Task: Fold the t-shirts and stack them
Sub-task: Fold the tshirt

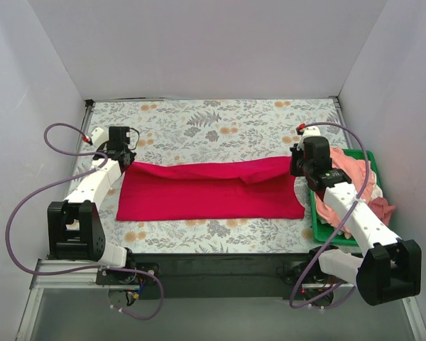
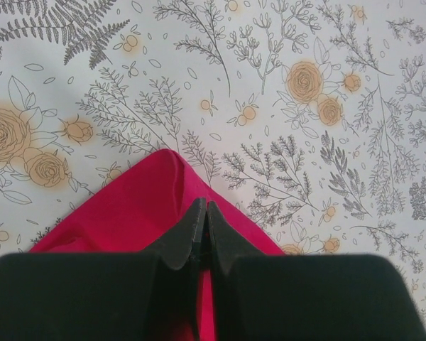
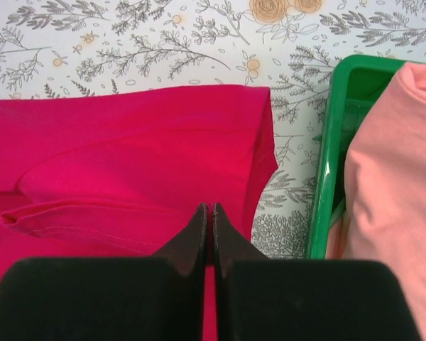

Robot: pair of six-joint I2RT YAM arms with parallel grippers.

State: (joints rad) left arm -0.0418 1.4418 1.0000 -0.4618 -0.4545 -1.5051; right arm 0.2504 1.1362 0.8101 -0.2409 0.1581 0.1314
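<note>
The crimson red t-shirt lies as a wide folded band across the flowered table. My left gripper is shut on its far left corner; the left wrist view shows the jaws pinching red cloth. My right gripper is shut on its far right corner, with the jaws closed on red fabric. The salmon pink t-shirt and the dusty maroon-pink t-shirt lie crumpled in the green bin. The salmon shirt also shows in the right wrist view.
The green bin's rim stands just right of the red shirt's right edge, under my right arm. White walls enclose the table on the left, back and right. Bare tablecloth lies behind the shirt.
</note>
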